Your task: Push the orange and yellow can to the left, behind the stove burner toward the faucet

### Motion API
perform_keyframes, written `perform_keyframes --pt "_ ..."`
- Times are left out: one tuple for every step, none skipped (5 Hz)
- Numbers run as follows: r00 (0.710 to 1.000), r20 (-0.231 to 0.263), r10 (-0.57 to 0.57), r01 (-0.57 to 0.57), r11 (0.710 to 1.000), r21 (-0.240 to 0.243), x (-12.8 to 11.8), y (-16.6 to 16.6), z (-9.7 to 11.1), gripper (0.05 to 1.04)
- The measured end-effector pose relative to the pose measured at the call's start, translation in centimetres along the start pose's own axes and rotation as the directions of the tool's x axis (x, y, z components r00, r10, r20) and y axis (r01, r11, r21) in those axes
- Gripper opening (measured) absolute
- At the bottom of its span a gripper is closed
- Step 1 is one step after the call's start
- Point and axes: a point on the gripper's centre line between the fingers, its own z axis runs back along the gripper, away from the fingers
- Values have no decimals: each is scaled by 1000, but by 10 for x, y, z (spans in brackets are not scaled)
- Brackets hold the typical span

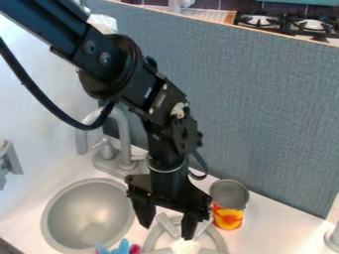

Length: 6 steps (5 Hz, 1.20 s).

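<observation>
The gripper (pixel 165 221) hangs over the grey toy burner (pixel 150 239), fingers spread, with nothing visibly pinched. One finger points down at the burner's own pale centre. The tin can (pixel 228 217) stands upright just beside, near the grey-blue panel (pixel 265 114), probably stable on its flat base. The sink (pixel 86 211) sits recessed, likely so its rim lies near table (pixel 288 225) level.

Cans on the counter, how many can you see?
1. The can, with a red and yellow label, stands beside the gripper, near the grey panel. Others may be hidden behind the arm.
</observation>
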Motion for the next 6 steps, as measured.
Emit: perform_keyframes --pt "1000 -16 2 -1 1000 6 -2 1 -4 1001" --pt "999 -29 -15 15 1000 -1 6 -13 -5 1001" --pt "999 11 -46 47 998 -30 29 -40 -8 1001" --pt "996 32 -80 82 994 -72 54 -65 -22 1001" --pt "987 86 -137 149 978 -143 75 -92 -30 1001" --pt "971 117 -209 230 952 -203 91 -112 -44 1001"
